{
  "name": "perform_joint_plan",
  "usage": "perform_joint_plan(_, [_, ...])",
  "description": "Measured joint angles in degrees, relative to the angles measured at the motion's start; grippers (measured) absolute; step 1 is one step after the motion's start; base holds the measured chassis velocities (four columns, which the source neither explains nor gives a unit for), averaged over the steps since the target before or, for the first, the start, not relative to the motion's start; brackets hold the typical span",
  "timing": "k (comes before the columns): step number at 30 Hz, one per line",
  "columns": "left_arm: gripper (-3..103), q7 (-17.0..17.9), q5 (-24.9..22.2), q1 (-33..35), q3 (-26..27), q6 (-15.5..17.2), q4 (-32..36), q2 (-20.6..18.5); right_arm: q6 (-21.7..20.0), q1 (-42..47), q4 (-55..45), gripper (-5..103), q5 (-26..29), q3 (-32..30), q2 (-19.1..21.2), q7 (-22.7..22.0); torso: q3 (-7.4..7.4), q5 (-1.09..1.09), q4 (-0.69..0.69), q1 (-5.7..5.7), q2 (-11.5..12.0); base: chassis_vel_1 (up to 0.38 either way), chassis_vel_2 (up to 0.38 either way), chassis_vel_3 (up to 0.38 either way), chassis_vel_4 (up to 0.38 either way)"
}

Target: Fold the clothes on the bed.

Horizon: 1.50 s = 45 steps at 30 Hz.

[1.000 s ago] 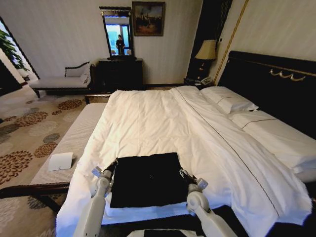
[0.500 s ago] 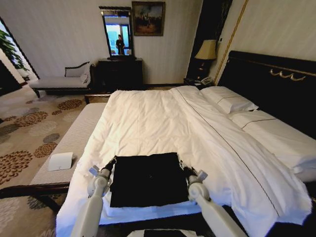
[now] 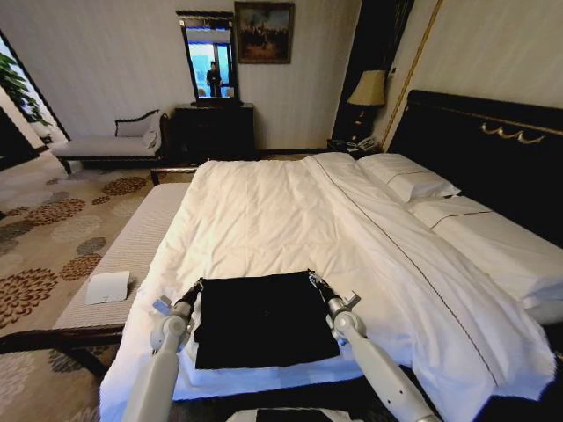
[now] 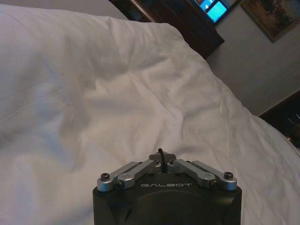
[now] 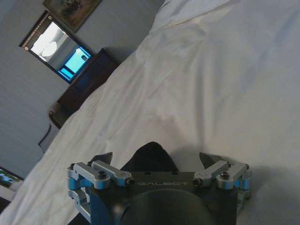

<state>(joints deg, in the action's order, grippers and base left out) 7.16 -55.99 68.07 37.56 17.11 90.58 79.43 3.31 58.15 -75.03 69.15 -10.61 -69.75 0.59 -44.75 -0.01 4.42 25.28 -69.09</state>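
White bedding covers the bed [image 3: 264, 211], and the black T-shirt [image 3: 264, 318] lies flat as a folded rectangle near the foot edge. The left gripper [image 3: 197, 286] sits at its far left corner, fingers pinched shut on the cloth. The right gripper [image 3: 312, 278], at the far right corner, stands wide over the cloth [image 5: 150, 157]. A fold looks underway; next, the right needs a firm corner hold too.
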Motion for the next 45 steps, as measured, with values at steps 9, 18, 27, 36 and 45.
perform_joint_plan(9, [0, 0.22, 0.27, 0.36, -0.2, 0.0, 0.4, 0.27, 0.6, -0.91, 2.33, 79, 0.16, 0.0, -0.99, 3.37, 0.0, 0.02, -0.01, 0.0, 0.0, 0.0, 0.0, 0.0, 0.0])
perform_joint_plan(18, [0, 0.26, 0.52, 0.63, -0.23, -0.04, 0.26, 0.13, 1.36, -0.82, 2.53, 45, 0.08, 0.2, -0.88, 6.04, 0.0, 0.01, -0.01, 0.0, 0.0, 0.0, 0.0, 0.0, 0.0])
perform_joint_plan(27, [0, 0.33, 0.59, 0.67, -0.33, -0.06, 0.29, -0.16, 2.23, -0.33, 2.66, 13, -0.18, 0.26, -0.81, 8.89, 0.0, 0.01, -0.01, 0.0, 0.0, 0.0, 0.0, 0.0, 0.0])
perform_joint_plan(36, [0, 0.39, -1.16, 1.99, 0.07, 0.02, 5.27, -0.64, 6.24, 1.53, -3.22, 2, 1.05, -0.67, 0.42, 15.51, -0.01, 0.0, -0.01, 0.0, 0.0, 0.0, 0.0, 0.0, 0.0])
perform_joint_plan(45, [0, 2.86, -8.43, 3.55, 2.63, 1.79, 19.3, -5.04, 10.23, 3.33, -16.99, 2, 4.57, -2.73, 5.74, 16.8, 0.0, 0.0, 0.0, 0.0, 0.0, 0.0, 0.0, 0.0, 0.0])
